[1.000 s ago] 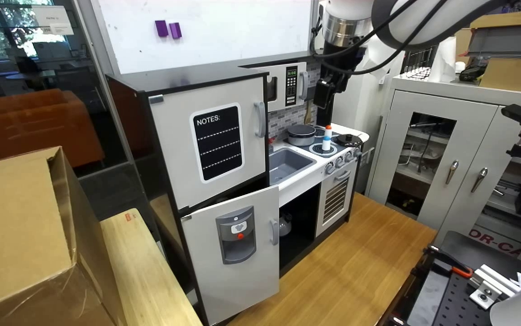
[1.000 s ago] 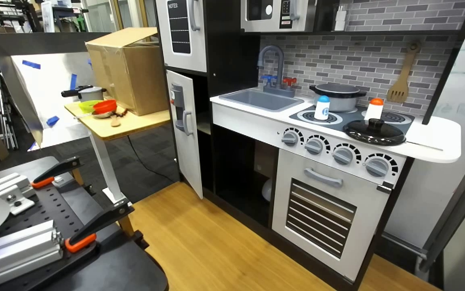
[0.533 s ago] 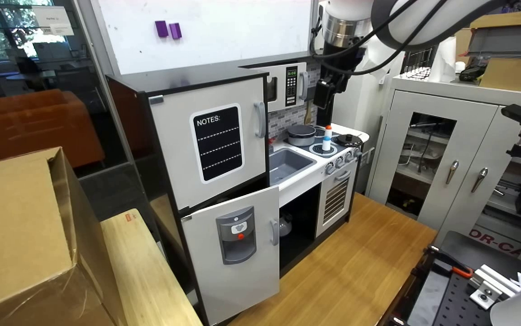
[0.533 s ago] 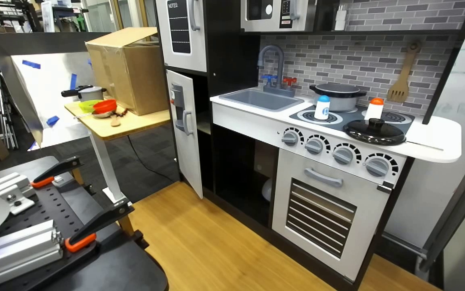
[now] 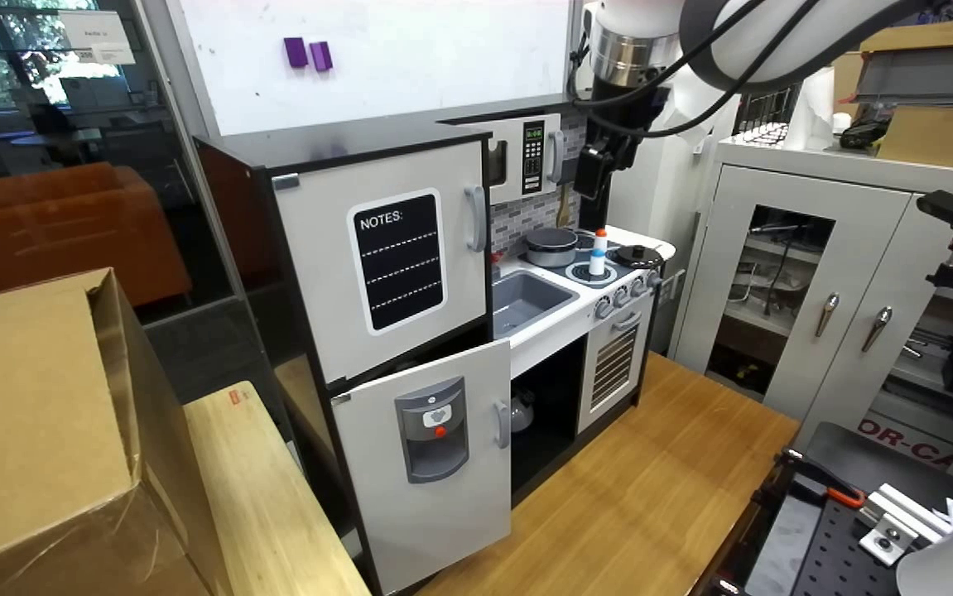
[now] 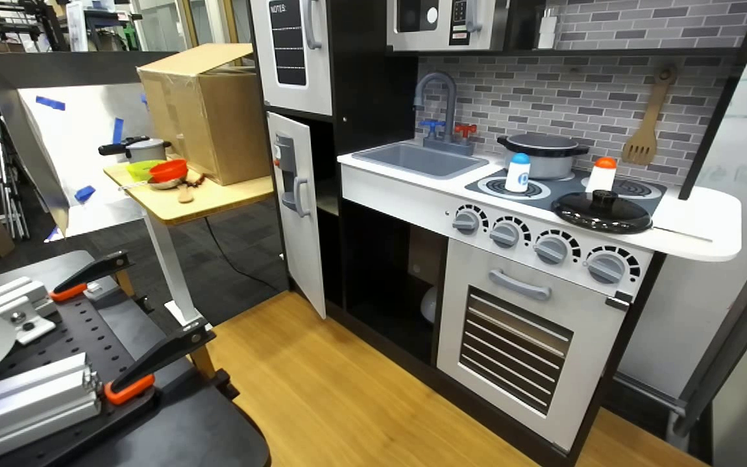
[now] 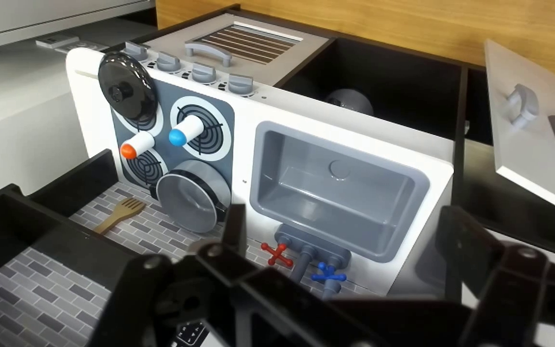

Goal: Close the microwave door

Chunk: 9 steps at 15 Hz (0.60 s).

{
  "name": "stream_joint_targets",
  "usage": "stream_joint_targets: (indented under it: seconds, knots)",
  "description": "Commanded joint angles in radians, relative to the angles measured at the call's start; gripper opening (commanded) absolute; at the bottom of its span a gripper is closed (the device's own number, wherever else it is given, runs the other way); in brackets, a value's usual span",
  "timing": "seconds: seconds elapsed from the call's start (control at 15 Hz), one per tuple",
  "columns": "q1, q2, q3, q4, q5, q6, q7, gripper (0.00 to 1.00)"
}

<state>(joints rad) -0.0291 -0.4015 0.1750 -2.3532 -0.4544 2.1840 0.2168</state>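
End effector [image 7: 344, 229], jaws wide, empty; like the microwave door [image 5: 514, 165], unmoved this past second. From here, closing looks no further along.

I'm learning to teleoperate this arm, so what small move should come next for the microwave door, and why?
Probably ease the claw toward the outer face of the microwave door, by its handle: in an exterior view the claw hangs apart from that handle, and the door seems ajar, though that's hard to tell.
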Motion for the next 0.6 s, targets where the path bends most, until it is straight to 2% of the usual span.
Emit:
stream_joint_targets:
  seconds: [0.0, 0.53]
  knots:
    - [-0.007, 0.015, -0.018, 0.008, 0.003, -0.009, 0.034, 1.0]
    - [-0.055, 0.056, -0.061, -0.023, -0.052, 0.001, 0.105, 1.0]
